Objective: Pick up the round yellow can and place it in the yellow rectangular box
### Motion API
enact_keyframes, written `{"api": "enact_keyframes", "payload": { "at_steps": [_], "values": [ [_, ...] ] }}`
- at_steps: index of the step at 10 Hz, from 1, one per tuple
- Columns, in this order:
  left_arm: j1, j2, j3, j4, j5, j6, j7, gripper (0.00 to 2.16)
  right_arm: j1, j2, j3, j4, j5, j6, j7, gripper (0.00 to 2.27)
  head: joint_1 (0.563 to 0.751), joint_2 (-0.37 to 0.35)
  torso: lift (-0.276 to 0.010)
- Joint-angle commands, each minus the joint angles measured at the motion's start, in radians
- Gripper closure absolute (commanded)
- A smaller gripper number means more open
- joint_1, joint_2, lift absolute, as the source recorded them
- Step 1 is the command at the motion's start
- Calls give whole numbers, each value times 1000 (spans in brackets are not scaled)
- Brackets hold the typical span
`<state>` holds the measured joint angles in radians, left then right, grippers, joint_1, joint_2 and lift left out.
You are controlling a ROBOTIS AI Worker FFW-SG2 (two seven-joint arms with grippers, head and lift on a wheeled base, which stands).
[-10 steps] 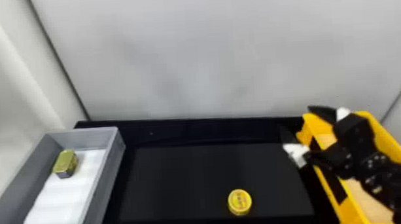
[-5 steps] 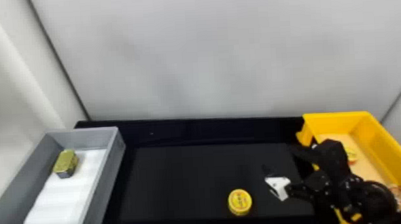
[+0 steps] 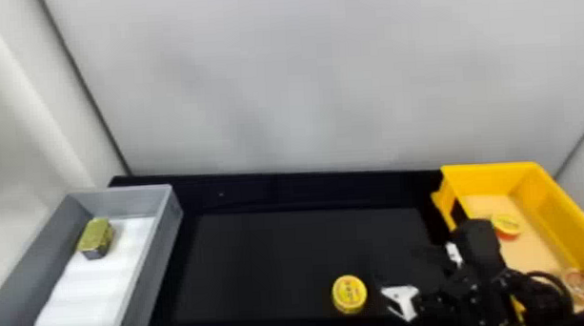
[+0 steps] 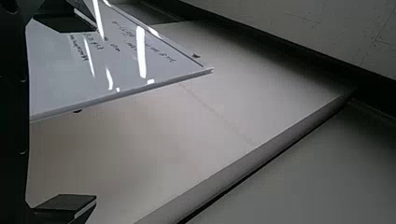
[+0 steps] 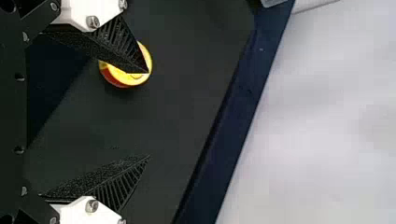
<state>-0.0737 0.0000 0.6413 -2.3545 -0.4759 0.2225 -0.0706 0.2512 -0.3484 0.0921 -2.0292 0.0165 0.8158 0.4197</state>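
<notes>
Right gripper stands wide, empty, near the round yellow can; centre its jaws astride the can before closing; left gripper stands wide.

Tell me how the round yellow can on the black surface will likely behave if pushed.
The round yellow can looks squat and lies on its flat face, so a push would probably slide rather than tip it. Its round side could make it swivel under an off-centre push.

head view: bright, faint shadows on wall | left wrist view: dim, glare on board
</notes>
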Motion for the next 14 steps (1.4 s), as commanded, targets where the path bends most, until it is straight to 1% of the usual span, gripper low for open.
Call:
{"api": "enact_keyframes", "payload": {
  "at_steps": [1, 2, 3, 4, 5, 6, 8, 14],
  "values": [
    [-1, -3, -4, 6, -1, 2, 0, -2, -41, -1, 18, -22, 86, 176, 73, 168, 686, 14, -56],
    [-3, -3, -9, 8, -1, 2, 0, -2, -69, -1, 40, -29, 125, 236, 108, 168, 686, 14, -56],
    [-3, -3, -11, 9, -3, 2, 0, -2, -89, -1, 51, -25, 135, 263, 131, 168, 686, 14, -56],
    [-3, -3, -14, 9, -4, 2, 0, -2, -98, -1, 57, -8, 137, 257, 163, 168, 686, 14, -56],
    [-3, -3, -14, 9, -4, 2, 2, -2, -102, -1, 71, 15, 186, 225, 214, 170, 686, 14, -56],
    [-1, -3, -11, 8, -4, 0, 2, -2, -99, -1, 84, 34, 269, 154, 272, 170, 686, 14, -56],
    [0, -3, -8, 6, -4, -3, 2, -2, -105, 3, 112, 70, 287, 107, 280, 170, 686, 14, -56],
    [-1, -3, -8, 6, -4, -6, 2, -2, -193, 22, 223, 236, 294, 10, 268, 171, 686, 14, -56]
  ]
}}
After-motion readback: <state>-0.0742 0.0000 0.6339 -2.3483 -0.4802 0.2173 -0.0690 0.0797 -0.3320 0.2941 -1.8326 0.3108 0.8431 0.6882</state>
